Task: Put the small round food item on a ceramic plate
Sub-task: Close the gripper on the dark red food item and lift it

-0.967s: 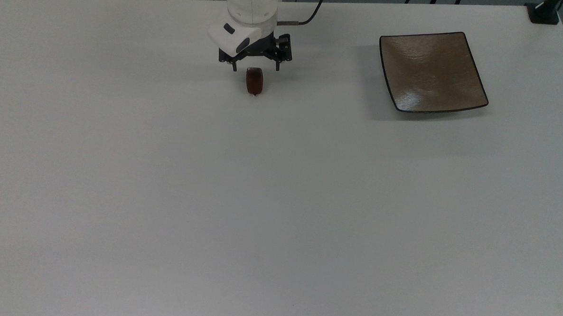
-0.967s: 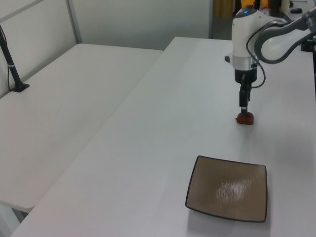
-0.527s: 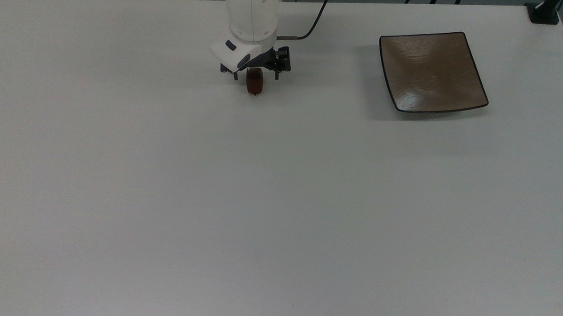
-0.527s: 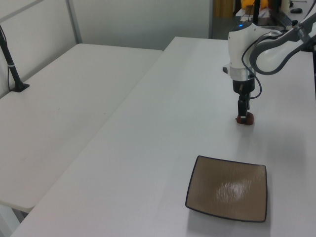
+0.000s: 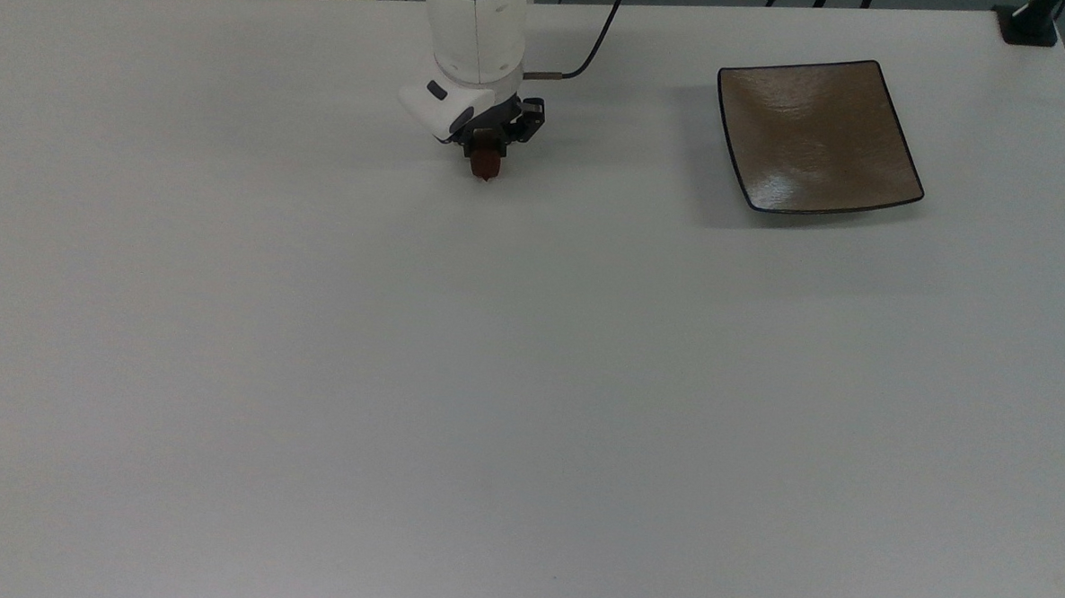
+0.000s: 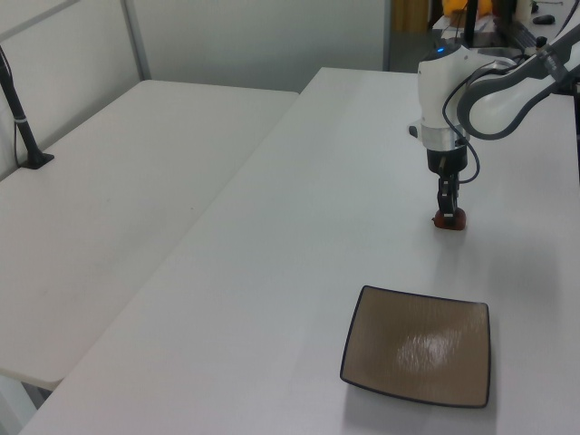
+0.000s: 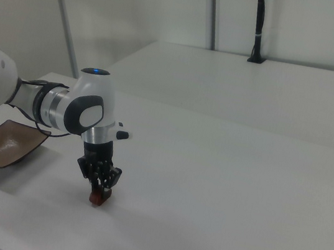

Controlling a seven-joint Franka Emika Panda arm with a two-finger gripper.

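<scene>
The small round food item [image 5: 483, 167] is a dark reddish-brown lump resting on the white table [image 5: 493, 378], in the top view's upper middle. My gripper [image 5: 485, 156] points straight down over it, with its fingers closed against the lump's sides. The left view shows the food item [image 6: 450, 220] under the gripper [image 6: 446, 211] at the far right. In the right view the food item [image 7: 98, 200] sits at the tips of the gripper [image 7: 101, 192]. The ceramic plate [image 5: 818, 136], square and glossy brown, lies bare well off to the top view's right, near the edge in the left view as plate [image 6: 419, 344].
A black cable [image 5: 590, 41] loops from the arm's wrist. A black clamp base [image 5: 1030, 24] sits at the table's far right corner in the top view. A second white table [image 6: 109, 208] with a black post [image 6: 23, 118] stands beside this one.
The gripper has come down over the food item, and its fingers have closed in from wide apart to the lump's sides. The item and the plate have stayed put.
</scene>
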